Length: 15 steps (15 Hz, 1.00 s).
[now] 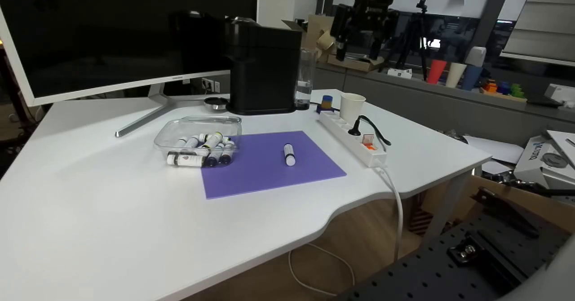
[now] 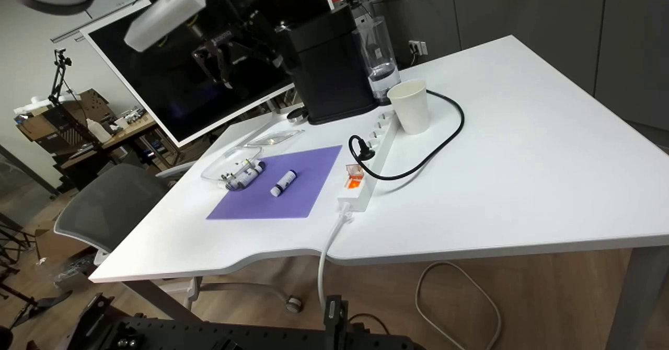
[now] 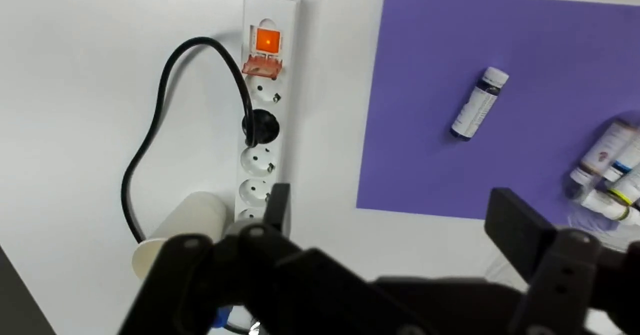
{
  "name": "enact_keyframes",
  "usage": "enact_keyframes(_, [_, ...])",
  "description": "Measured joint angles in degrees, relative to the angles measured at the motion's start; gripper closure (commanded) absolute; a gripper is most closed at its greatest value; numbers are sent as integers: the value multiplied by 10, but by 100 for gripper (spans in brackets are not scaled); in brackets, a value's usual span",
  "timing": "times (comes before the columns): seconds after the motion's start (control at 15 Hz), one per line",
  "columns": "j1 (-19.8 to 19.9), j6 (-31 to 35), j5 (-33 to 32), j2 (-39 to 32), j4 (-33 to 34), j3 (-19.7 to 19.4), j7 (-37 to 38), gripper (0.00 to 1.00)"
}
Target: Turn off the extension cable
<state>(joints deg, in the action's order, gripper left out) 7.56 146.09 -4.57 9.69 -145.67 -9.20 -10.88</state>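
clear box (image 1: 177,128): vials (image 1: 213,143) | tank (image 2: 376,42) (part-filled): liquid (image 2: 384,82) | extension cable (image 3: 285,97): 1 plug (image 3: 266,126)

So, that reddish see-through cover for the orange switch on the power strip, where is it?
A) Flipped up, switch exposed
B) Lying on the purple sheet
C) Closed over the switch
A: in the wrist view the cover stands raised beside the orange switch on the power strip, leaving the switch bare.
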Motion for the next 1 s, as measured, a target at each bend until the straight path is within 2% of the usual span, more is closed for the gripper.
enact_keyframes(0.27, [11, 67, 7, -83, -1, -15, -19, 0])
enact_keyframes(0.33, [13, 80, 13, -102, 0, -16, -25, 25])
enact_keyframes(0.4, [16, 91, 17, -120, 0, -17, -31, 25])
enact_keyframes(0.47, [19, 100, 26, -136, 0, -17, -40, 31])
enact_keyframes(0.67, [28, 119, 53, -172, 1, -15, -72, 55])
enact_keyframes(1.0, [62, 151, 83, -214, 1, -2, -122, 89])
